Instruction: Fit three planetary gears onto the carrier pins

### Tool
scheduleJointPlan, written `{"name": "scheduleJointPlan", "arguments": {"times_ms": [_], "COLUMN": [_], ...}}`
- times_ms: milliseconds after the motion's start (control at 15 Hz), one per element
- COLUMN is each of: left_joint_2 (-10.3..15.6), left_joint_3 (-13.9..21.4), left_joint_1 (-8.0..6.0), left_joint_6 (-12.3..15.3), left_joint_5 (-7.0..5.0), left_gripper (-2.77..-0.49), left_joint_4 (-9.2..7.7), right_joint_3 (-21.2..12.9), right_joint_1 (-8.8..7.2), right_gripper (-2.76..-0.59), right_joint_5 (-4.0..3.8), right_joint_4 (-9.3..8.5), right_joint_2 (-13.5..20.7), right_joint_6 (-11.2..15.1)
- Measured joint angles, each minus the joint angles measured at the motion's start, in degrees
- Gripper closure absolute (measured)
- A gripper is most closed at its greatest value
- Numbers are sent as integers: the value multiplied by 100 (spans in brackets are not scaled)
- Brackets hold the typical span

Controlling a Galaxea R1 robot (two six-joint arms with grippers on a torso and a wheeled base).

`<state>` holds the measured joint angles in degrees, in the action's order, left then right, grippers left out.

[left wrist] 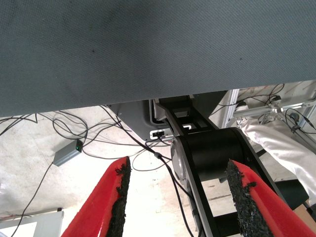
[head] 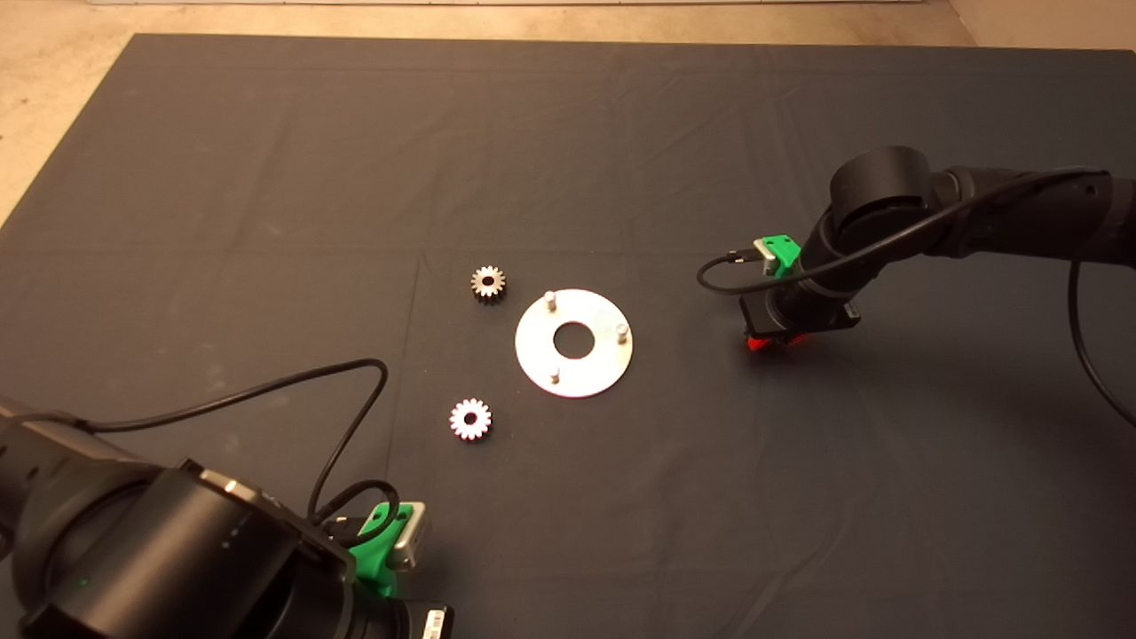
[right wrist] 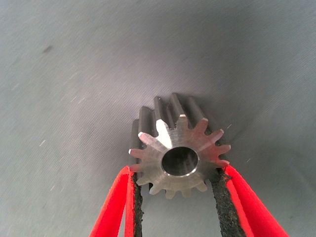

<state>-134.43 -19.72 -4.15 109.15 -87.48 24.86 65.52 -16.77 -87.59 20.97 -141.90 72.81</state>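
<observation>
While the left gripper (left wrist: 175,197) is waiting at the desk's near left edge with its fingers spread apart, the right gripper (right wrist: 175,197) is clenching one planetary gear (right wrist: 178,150) between its pads, low over the dark mat (head: 799,488) to the right of the disc (head: 574,343). Two more planetary gears are lying flat on the mat, one (head: 488,283) just beyond the disc's left side, one (head: 470,419) nearer. All three carrier pins (head: 550,300) are standing bare.

arms (head: 1021,213): black, round joints | mounts: green | fingers (right wrist: 116,207): red, black pads | cables: black
</observation>
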Motion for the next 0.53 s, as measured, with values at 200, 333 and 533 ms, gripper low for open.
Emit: {"name": "scheduleJointPlan", "arguments": {"times_ms": [200,333,533], "left_joint_2": [0,0,0], "left_joint_3": [0,0,0], "left_joint_1": [0,0,1], "left_joint_6": [1,0,0], "left_joint_5": [0,0,2], "left_gripper": [-132,-132,-132], "left_joint_4": [-1,0,0], "right_joint_3": [-296,-442,-646], "right_joint_1": [-191,-401,-673], "right_gripper": [-81,-81,-81], "right_joint_5": [-1,-1,-4], "right_joint_4": [0,0,0], "right_joint_2": [0,-2,-5], "right_joint_6": [1,1,1]}}
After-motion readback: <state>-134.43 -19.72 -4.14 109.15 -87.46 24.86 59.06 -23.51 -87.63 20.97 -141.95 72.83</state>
